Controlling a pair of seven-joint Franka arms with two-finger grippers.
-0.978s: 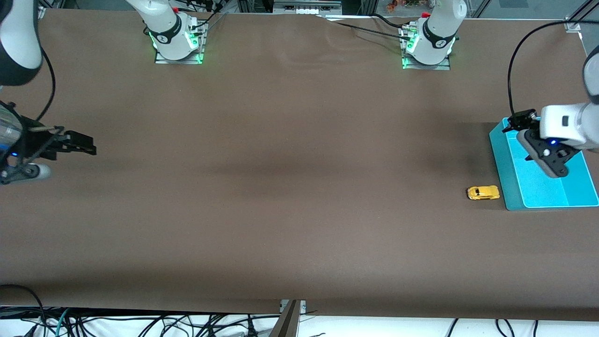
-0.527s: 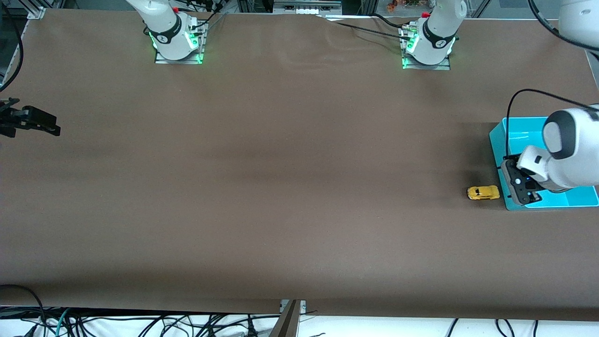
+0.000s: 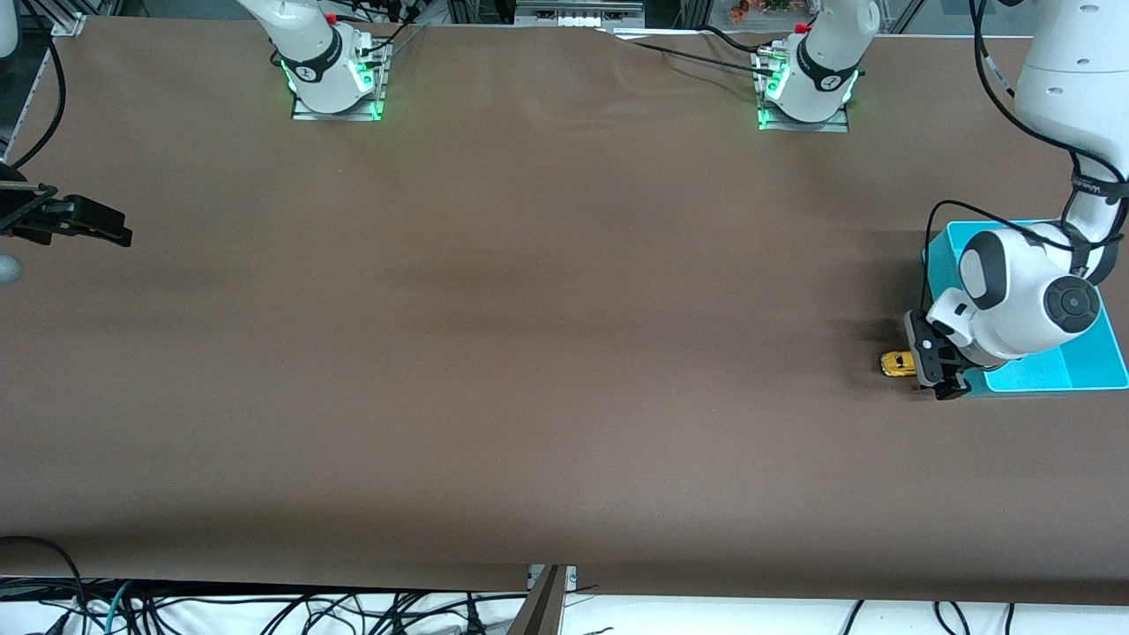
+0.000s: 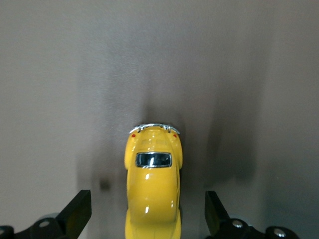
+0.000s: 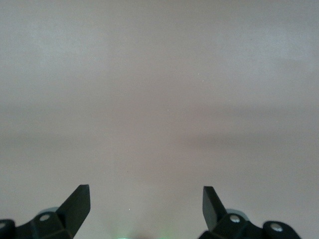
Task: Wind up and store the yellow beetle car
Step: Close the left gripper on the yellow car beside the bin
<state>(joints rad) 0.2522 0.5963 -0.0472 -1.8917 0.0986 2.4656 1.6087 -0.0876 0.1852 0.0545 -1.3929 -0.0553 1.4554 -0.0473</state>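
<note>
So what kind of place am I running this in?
Most likely a robotics lab bench, not a home: two arm bases bolted to a brown-covered table, cables loose under its edge, and only a toy car and a teal bin set out.

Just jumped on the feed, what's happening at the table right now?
The left gripper hangs open right over the yellow beetle car, one finger on each side, not gripping it. The car sits on the brown table beside the teal bin, at the left arm's end. Winding and storing are not yet done. The right gripper waits open over the right arm's end of the table, holding nothing.
</note>
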